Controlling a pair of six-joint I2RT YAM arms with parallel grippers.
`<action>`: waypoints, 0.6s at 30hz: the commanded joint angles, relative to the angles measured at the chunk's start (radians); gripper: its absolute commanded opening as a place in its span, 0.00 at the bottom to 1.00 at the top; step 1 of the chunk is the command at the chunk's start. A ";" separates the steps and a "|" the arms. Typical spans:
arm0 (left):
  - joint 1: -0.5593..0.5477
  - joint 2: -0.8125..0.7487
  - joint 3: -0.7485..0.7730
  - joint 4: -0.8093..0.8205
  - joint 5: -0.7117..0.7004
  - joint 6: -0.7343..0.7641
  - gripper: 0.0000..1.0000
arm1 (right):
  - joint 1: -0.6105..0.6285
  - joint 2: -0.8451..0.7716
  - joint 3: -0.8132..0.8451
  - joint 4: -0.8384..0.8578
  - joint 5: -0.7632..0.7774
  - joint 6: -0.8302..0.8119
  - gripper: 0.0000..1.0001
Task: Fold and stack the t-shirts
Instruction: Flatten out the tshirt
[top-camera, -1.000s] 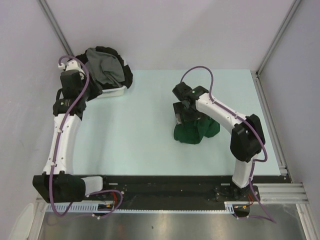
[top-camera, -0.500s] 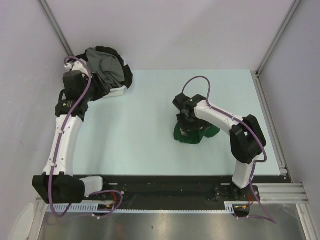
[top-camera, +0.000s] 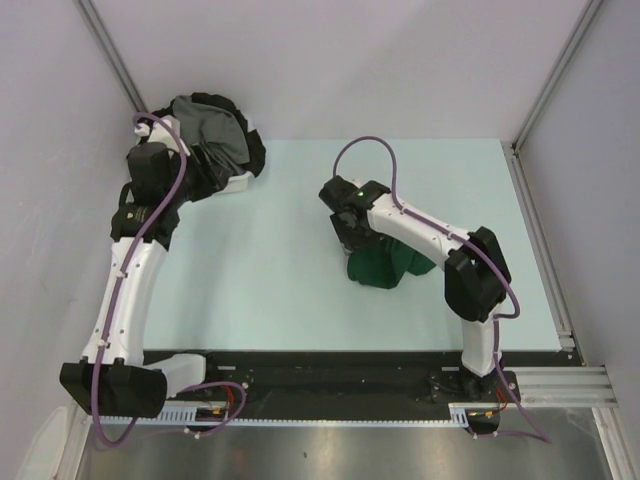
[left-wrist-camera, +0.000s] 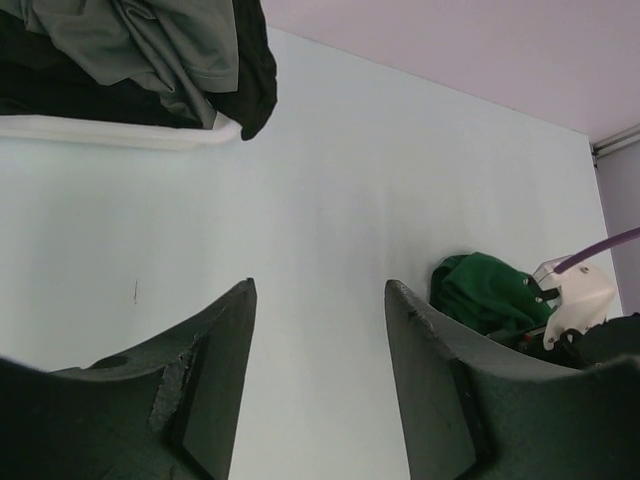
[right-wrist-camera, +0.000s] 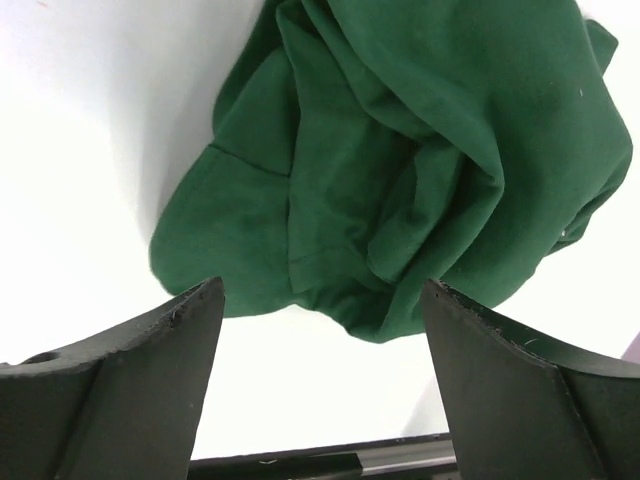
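Note:
A dark green t-shirt (top-camera: 385, 265) lies crumpled in a heap on the pale table, right of centre; it fills the upper part of the right wrist view (right-wrist-camera: 400, 150) and shows small in the left wrist view (left-wrist-camera: 485, 290). My right gripper (top-camera: 346, 238) hangs open and empty over the shirt's far-left edge, its jaws wide apart (right-wrist-camera: 320, 300) above bare table. A grey t-shirt (top-camera: 210, 130) lies on black t-shirts (top-camera: 256, 156) heaped in the basket; both also show in the left wrist view (left-wrist-camera: 150, 45). My left gripper (left-wrist-camera: 320, 295) is open and empty beside the basket.
A white plastic basket (top-camera: 232, 182) stands at the table's far left corner, its rim in the left wrist view (left-wrist-camera: 100, 130). Grey walls and metal posts close the left, back and right sides. A black rail runs along the near edge (top-camera: 330, 365).
My right gripper has moved only slightly left, by the left edge of the green shirt. The left arm has shifted slightly towards the basket.

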 joint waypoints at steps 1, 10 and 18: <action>-0.008 -0.019 0.030 0.015 -0.010 0.021 0.60 | 0.006 0.019 0.053 -0.023 0.057 -0.025 0.85; -0.010 -0.020 0.037 0.010 -0.018 0.029 0.60 | -0.060 0.051 -0.001 0.004 0.055 -0.023 0.82; -0.030 -0.045 0.041 0.005 -0.018 0.032 0.61 | -0.128 0.149 -0.022 0.003 0.116 -0.016 0.78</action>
